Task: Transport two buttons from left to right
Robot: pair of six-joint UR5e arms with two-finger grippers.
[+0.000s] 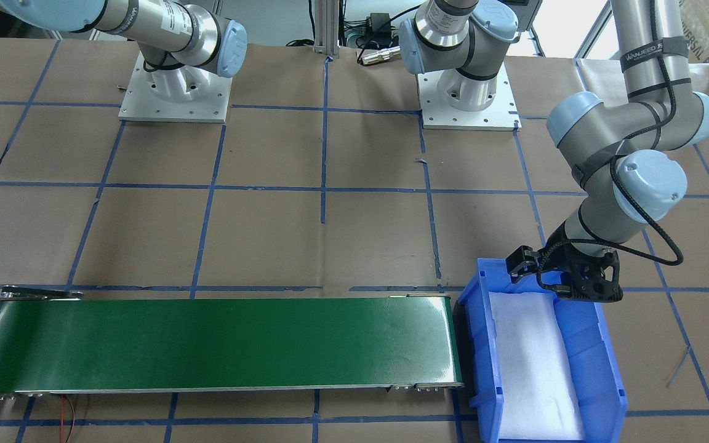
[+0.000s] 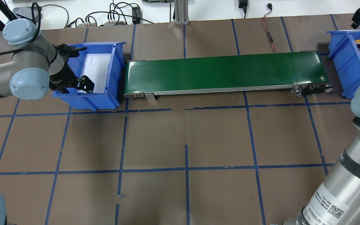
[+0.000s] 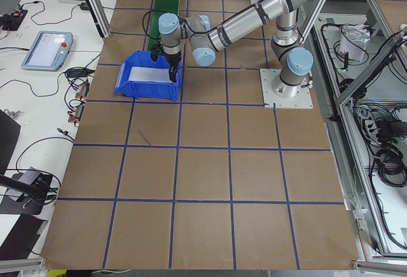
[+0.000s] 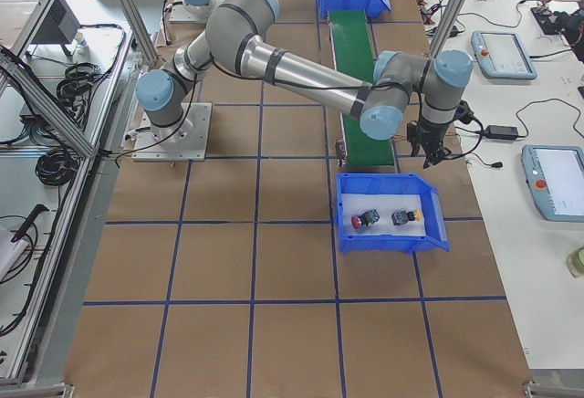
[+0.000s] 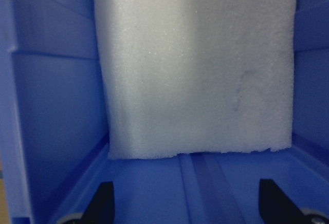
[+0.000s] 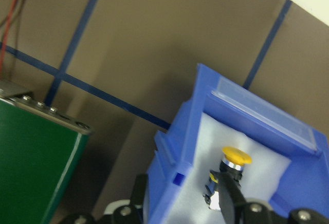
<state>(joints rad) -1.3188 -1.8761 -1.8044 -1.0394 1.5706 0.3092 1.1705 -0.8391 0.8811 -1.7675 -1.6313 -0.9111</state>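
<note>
Setting: robotics laboratory, bench-top manipulation test cell.
Manipulators: two UR5e arms [image 4: 274,56], each bolted to a metal base plate [image 1: 175,101] on the table.
Work surface: brown paper covering [image 2: 217,137], marked into squares with blue tape [image 2: 186,168].
Enclosure: aluminium profile frame [image 3: 92,4] around the table.
Controls: teach pendants [image 3: 48,47] lying on a white side bench [image 3: 38,86].
Handling equipment: green belt conveyor [image 1: 219,341]; blue plastic storage bin [image 3: 146,91] at its end.
Wiring: loose cables [image 2: 117,15] along the table's far edge.
</note>
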